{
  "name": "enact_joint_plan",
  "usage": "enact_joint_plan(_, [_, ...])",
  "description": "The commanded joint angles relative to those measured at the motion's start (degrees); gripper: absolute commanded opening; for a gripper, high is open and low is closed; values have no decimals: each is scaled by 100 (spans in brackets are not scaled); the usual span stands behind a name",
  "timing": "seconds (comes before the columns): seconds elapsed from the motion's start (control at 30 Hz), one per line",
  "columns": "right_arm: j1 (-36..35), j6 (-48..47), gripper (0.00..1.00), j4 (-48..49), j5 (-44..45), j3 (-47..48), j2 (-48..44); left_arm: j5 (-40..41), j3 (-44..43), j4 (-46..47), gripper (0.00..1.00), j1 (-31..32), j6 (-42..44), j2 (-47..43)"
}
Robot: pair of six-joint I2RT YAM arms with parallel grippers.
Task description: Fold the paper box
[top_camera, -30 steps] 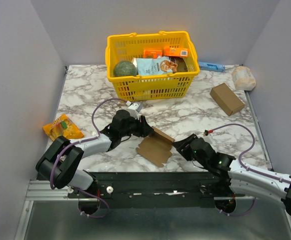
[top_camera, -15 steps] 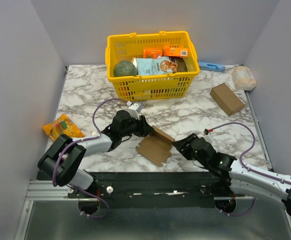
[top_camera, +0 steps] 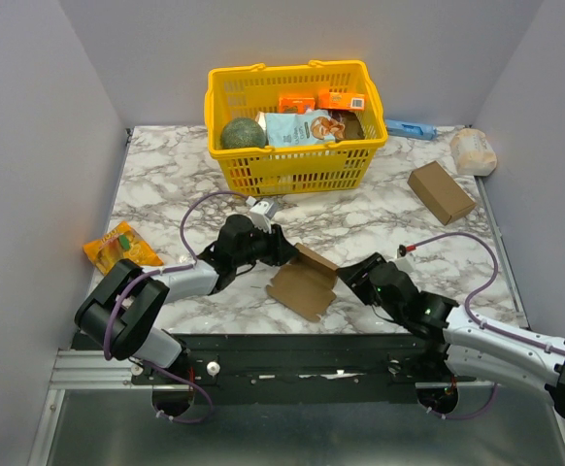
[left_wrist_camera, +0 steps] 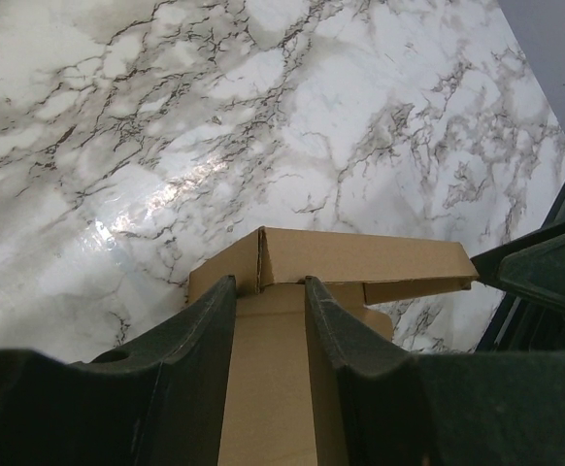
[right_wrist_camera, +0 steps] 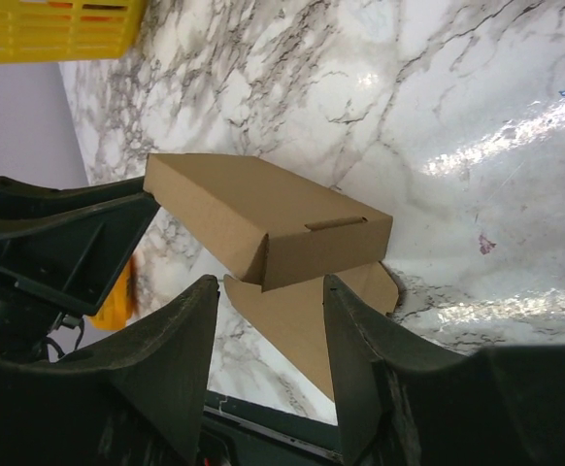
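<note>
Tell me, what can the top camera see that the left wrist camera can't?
Only the top camera shows the yellow basket, the orange packet and the brown carton. Only the left wrist camera shows, close up, its own fingers and the gap between them. Both show the paper box with its raised flap, on the marble table.

Left gripper (top_camera: 284, 254) reaching in low from the left, jaws partly apart, right gripper (top_camera: 350, 276) stretched in low from the right, jaws wider apart, the two facing each other, near.
</note>
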State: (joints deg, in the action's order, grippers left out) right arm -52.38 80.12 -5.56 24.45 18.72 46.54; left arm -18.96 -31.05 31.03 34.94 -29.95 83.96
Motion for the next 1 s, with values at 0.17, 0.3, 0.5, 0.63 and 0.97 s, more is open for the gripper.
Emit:
enact_joint_plan(0.17, [52,83,54,-85,245,18,276,6,169,-325,41,-40,192,103])
enact_joint_plan(0.3, [61,162,54,-85,297,-79,259,6,169,-343,41,-40,209,76])
enact_joint_plan(0.5, [52,-319,53,-138,298,87,57,-169,187,-343,42,-40,245,-81])
enact_joint_plan(0.63, [61,-549,58,-349,236,334,-22,-301,213,-474,48,-48,271,-607])
enact_joint_plan(0.97, [518,-831,64,-226,-274,492,223,-626,29,-624,61,-145,113,-715])
